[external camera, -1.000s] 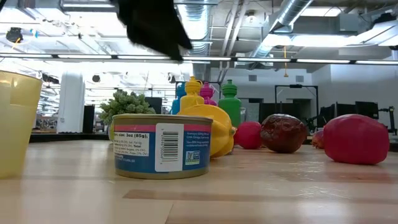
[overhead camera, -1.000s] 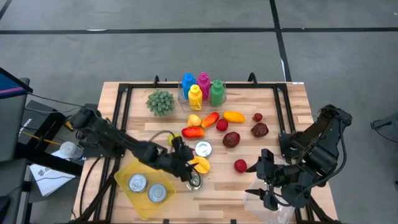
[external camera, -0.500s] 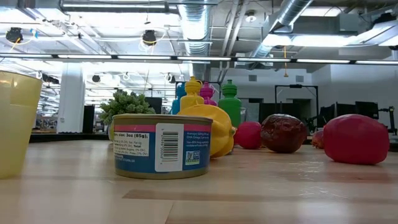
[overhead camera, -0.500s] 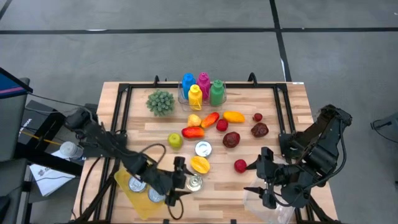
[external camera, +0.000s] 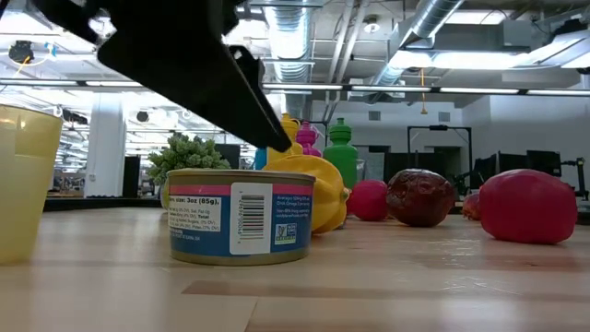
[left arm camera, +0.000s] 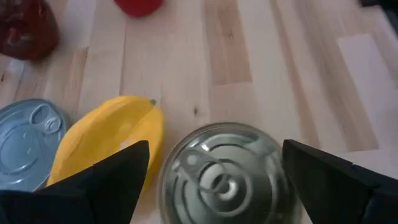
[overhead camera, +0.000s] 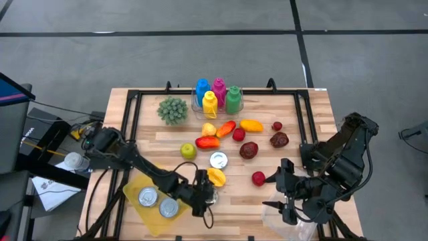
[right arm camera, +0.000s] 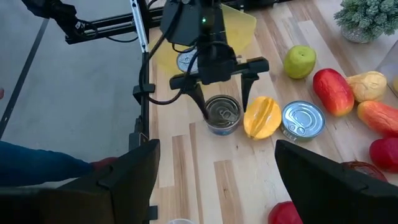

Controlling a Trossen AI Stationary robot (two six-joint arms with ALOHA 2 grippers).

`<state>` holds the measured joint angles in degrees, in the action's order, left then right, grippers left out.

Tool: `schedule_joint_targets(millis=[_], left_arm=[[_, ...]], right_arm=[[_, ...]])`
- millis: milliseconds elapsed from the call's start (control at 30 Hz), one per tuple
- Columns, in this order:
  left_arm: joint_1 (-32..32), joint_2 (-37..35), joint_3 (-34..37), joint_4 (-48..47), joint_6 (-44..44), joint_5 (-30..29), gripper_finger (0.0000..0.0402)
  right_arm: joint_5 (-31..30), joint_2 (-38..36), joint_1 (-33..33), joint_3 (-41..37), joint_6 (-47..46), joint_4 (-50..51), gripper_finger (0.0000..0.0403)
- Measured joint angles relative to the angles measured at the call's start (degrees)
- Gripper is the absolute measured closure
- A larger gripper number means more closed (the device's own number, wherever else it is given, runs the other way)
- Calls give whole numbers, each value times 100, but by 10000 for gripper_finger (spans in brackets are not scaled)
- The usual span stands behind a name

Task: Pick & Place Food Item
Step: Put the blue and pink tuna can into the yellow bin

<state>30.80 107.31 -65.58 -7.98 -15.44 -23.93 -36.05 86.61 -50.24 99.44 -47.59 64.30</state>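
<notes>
A silver-topped tin with a blue label (external camera: 241, 217) stands upright on the wood near the table's near edge; it also shows in the high view as the tin (overhead camera: 210, 195). My left gripper (overhead camera: 202, 194) hangs over it, open, one finger on each side of the tin's lid (left arm camera: 221, 180) without touching. The right wrist view shows my left gripper (right arm camera: 224, 93) straddling the tin (right arm camera: 222, 116). A yellow fruit (overhead camera: 215, 177) lies just beyond the tin. My right gripper (overhead camera: 278, 191) waits open near the table's right near corner.
A second tin (overhead camera: 219, 159) and a green apple (overhead camera: 188, 150) sit behind the yellow fruit. A yellow tray (overhead camera: 136, 185) at the near left holds two tins. Red and orange fruits, a spiky green plant (overhead camera: 172, 110) and coloured bottles (overhead camera: 218, 94) fill the far middle. A clear bag (overhead camera: 287, 227) lies near my right gripper.
My left gripper drew back from over the yellow fruit toward the near edge, leaving the low view. It then swung right and came down over the blue-labelled tin. It stayed open. The tin and fruits have not moved.
</notes>
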Motion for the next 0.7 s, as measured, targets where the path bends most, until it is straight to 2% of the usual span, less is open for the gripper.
schedule_joint_targets(millis=[133,333,533,700], left_arm=[[-112,0,0,72,-24,68,45],[-160,0,0,128,-298,1034,41],[-112,0,0,139,-269,1024,45],[132,0,0,137,0,779,53]], right_arm=[[0,0,0,0,0,6,91],[0,0,0,0,0,47,91],[2,0,-4,0,-2,96,91],[1,0,-4,0,-2,139,91]])
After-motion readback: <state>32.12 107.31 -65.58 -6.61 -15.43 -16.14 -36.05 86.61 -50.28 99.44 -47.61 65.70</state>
